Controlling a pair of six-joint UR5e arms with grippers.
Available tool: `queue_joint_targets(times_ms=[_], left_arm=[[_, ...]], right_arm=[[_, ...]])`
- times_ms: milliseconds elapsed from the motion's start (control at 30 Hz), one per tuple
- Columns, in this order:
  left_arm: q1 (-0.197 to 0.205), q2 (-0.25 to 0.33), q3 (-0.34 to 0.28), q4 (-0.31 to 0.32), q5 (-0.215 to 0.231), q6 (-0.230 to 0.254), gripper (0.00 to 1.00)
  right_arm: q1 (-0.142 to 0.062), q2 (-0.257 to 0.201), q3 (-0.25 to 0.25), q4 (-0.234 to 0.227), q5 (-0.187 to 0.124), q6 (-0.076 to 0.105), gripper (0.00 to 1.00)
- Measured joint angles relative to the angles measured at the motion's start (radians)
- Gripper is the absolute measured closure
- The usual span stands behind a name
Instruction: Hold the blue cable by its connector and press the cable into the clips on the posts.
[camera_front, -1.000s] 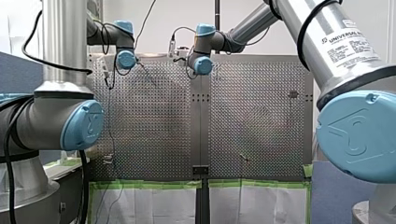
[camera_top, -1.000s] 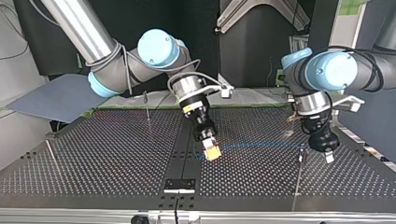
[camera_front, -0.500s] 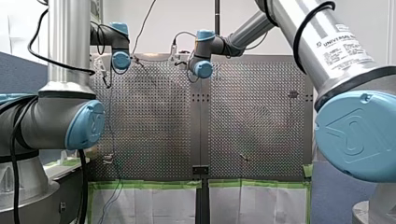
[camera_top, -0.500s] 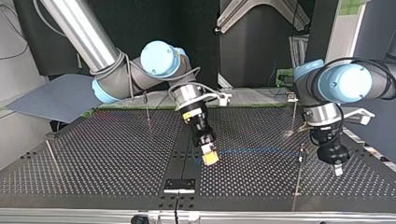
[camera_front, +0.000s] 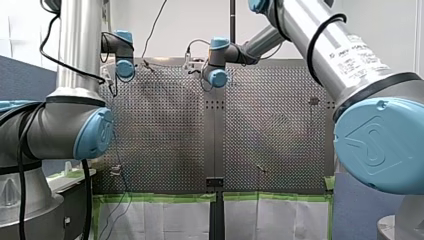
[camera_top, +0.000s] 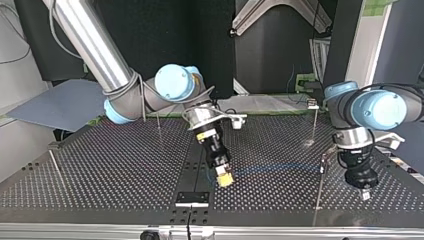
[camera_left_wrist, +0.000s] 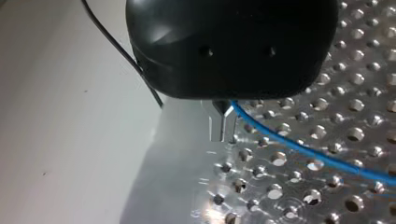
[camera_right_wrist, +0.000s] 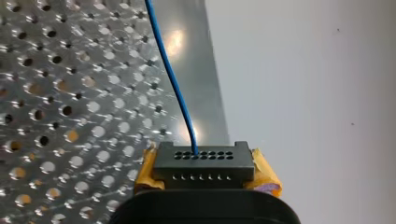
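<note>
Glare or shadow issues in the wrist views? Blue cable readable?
Right wrist view: bright glare patches on the perforated metal table beside the thin blue cable, which stands out down to the dark multi-hole connector between my right gripper's yellow-padded fingers. Left wrist view: my left gripper's black body blocks much of the scene; cable contrasts well, only small glints on hole rims. Top view: cable faint.

The front camera sits between the left arm (camera_front: 80, 50) and right arm (camera_front: 330, 55), looking level at the upright perforated panel. The top camera faces back from across the bench, high up. Both wrist cameras hang close over the bench, sharing the blue cable (camera_left_wrist: 303, 149).
</note>
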Motion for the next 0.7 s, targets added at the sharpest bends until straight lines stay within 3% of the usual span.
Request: queue_joint_targets(times_ms=[333, 700], left_arm=[[0.015, -0.031, 0.01, 0.007, 0.08, -0.018, 1.0], [0.02, -0.034, 0.014, 0.008, 0.13, -0.049, 1.0]], right_arm=[[-0.007, 0.034, -0.083, 0.041, -0.013, 0.011, 1.0], [-0.021, 0.036, -0.101, 0.058, -0.024, 0.024, 1.0]])
